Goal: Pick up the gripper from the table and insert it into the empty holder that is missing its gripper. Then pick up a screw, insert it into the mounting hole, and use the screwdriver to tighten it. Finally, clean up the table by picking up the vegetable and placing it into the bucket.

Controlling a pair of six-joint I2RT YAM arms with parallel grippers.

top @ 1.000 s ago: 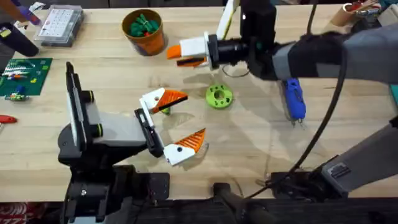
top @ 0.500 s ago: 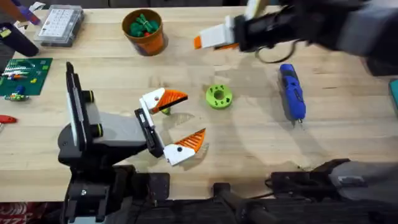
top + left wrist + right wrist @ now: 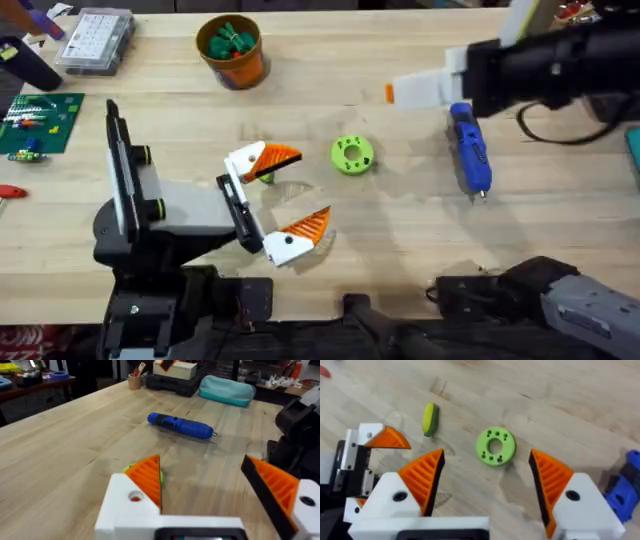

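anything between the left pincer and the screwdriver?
Overhead: the green disc lies between the left pincer and the screwdriver; otherwise bare table.

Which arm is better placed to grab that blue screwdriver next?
Right. The right gripper hovers open close beside the screwdriver. The left gripper sits farther off, beyond the green disc.

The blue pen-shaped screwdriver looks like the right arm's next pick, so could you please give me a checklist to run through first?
1. Right gripper open and empty: ok.
2. Blue pen-shaped screwdriver lying free on the light wooden table: ok.
3. Right gripper above the screwdriver: not ok, it is off to one side.
4. Screw seated in its mounting hole: not ok, no screw is in sight.
5. Small yellow-green vegetable in the round orange bucket: not ok, it lies on the table.
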